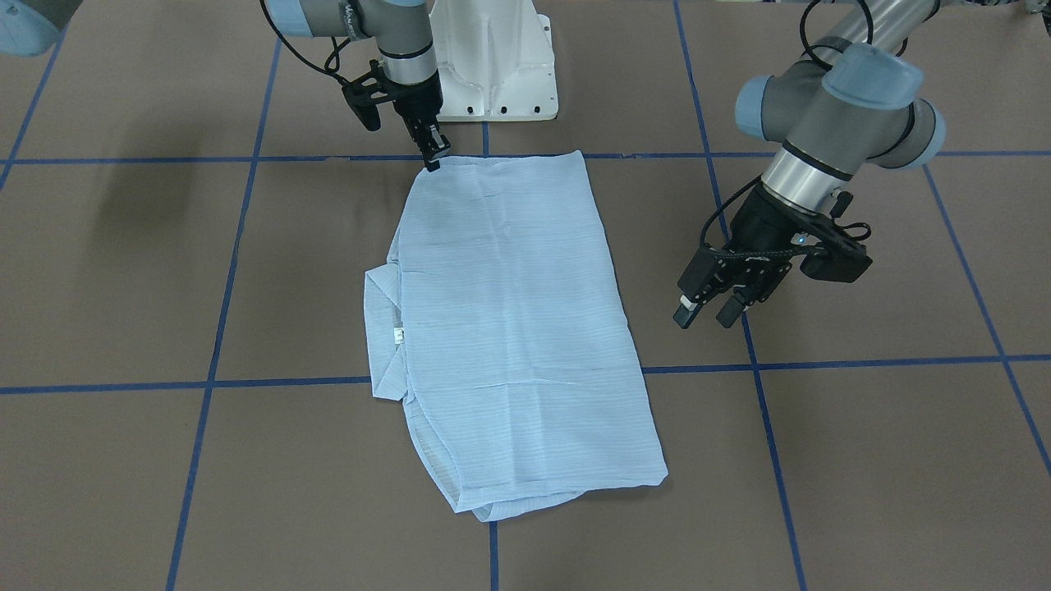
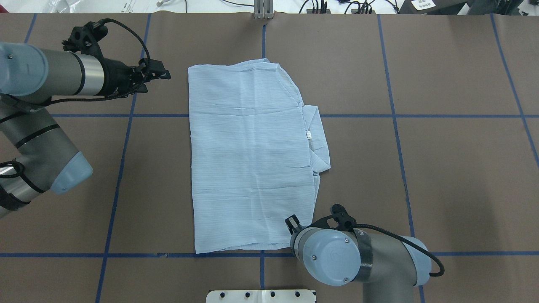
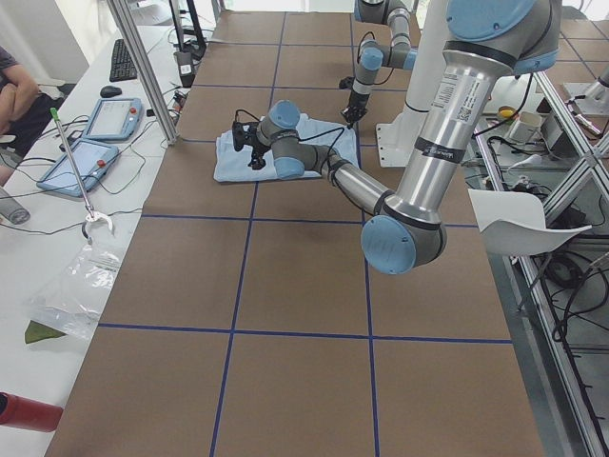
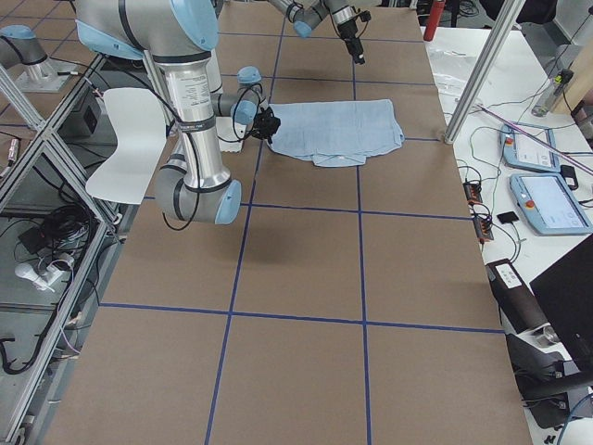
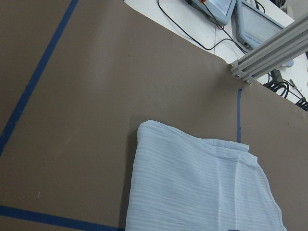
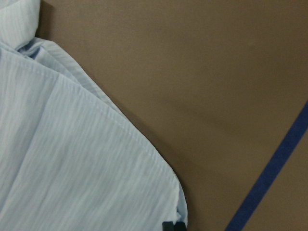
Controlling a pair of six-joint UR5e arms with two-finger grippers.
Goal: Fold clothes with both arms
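Observation:
The light-blue striped shirt [image 1: 517, 328] lies flat on the brown table, folded into a long rectangle [image 2: 248, 160]. Its collar [image 1: 382, 328] and white label stick out on one long side. My right gripper [image 1: 433, 161] stands at the shirt's corner nearest the robot base, fingers together, shut on that corner. The right wrist view shows its fingertips [image 6: 173, 225] right at the cloth's edge [image 6: 72, 144]. My left gripper [image 1: 704, 314] hangs open above bare table, apart from the shirt's other long side [image 2: 156, 80]. The left wrist view shows the shirt's far end [image 5: 192, 187].
The white pedestal base [image 1: 493, 57] stands just behind the shirt. Blue tape lines [image 1: 772, 460] grid the table. An aluminium post [image 5: 269, 48] rises at the far edge. Tablets [image 3: 90, 143] and a seated person [image 3: 14, 95] are beyond it.

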